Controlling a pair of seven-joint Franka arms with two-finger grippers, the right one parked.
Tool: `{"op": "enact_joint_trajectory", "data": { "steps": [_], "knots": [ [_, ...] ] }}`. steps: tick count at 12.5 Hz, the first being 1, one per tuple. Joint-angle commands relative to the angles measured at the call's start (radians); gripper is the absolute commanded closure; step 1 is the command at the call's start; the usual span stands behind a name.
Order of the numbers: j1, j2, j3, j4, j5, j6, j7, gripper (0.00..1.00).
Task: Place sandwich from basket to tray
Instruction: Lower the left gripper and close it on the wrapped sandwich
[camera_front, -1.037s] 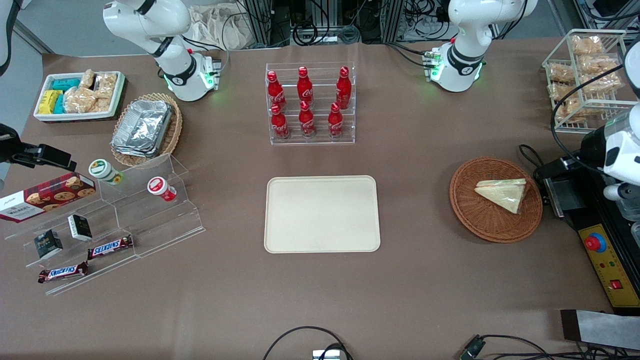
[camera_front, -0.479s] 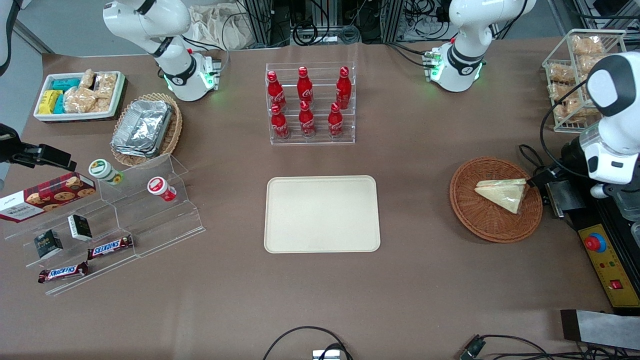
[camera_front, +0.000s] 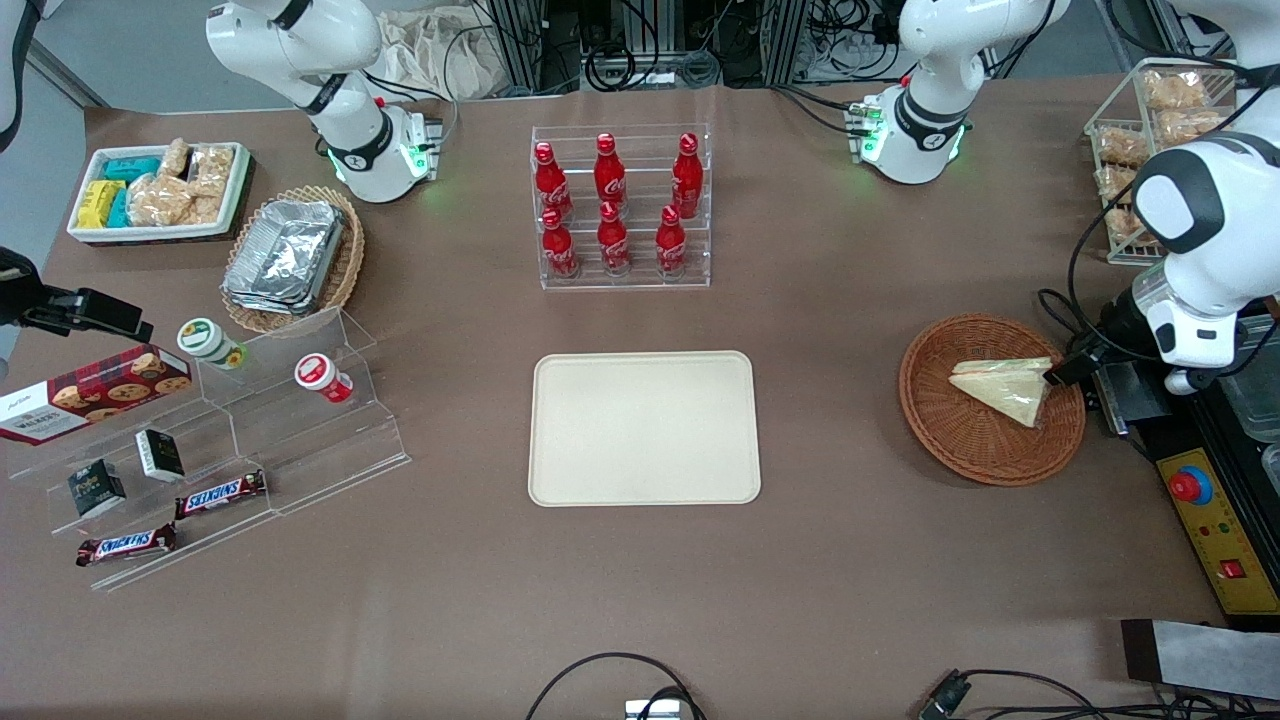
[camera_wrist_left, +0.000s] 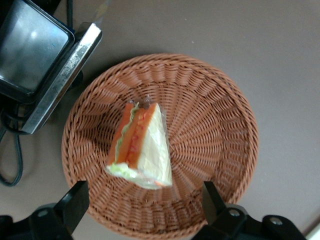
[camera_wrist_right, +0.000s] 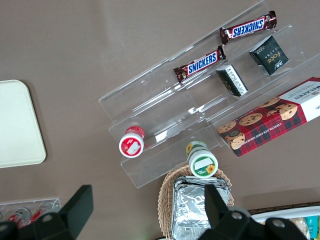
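Note:
The sandwich (camera_front: 1005, 388), a clear-wrapped wedge with orange and green filling, lies in the round reddish-brown wicker basket (camera_front: 950, 440) toward the working arm's end of the table. In the left wrist view the sandwich (camera_wrist_left: 142, 150) rests near the middle of the basket (camera_wrist_left: 215, 125). My gripper (camera_wrist_left: 144, 202) hangs open above the basket, its fingers (camera_wrist_left: 75, 200) spread wider than the sandwich and touching nothing. From the front, the gripper (camera_front: 1064, 368) shows over the basket's rim beside the sandwich's wide end. The cream tray (camera_front: 643, 428) lies bare at mid-table.
A black metal-edged device (camera_front: 1125, 395) and a control box (camera_front: 1210, 510) sit right beside the basket at the table's edge. A wire rack of bagged snacks (camera_front: 1165, 150) stands farther back. An acrylic rack of red bottles (camera_front: 622, 205) stands farther from the camera than the tray.
The left arm has swung in from the table's edge toward the basket. Its gripper now hangs over the basket's rim beside the sandwich. The sandwich has not moved.

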Motion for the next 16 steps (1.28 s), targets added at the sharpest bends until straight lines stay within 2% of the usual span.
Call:
{"op": "enact_joint_trajectory", "data": {
  "steps": [1, 6, 16],
  "knots": [
    [0.01, 0.042, -0.009, -0.034, -0.034, 0.098, -0.012, 0.0],
    [0.027, 0.114, -0.011, -0.047, -0.099, 0.19, -0.01, 0.0],
    [0.013, 0.174, -0.02, -0.084, -0.16, 0.302, -0.012, 0.0]
  ]
}}
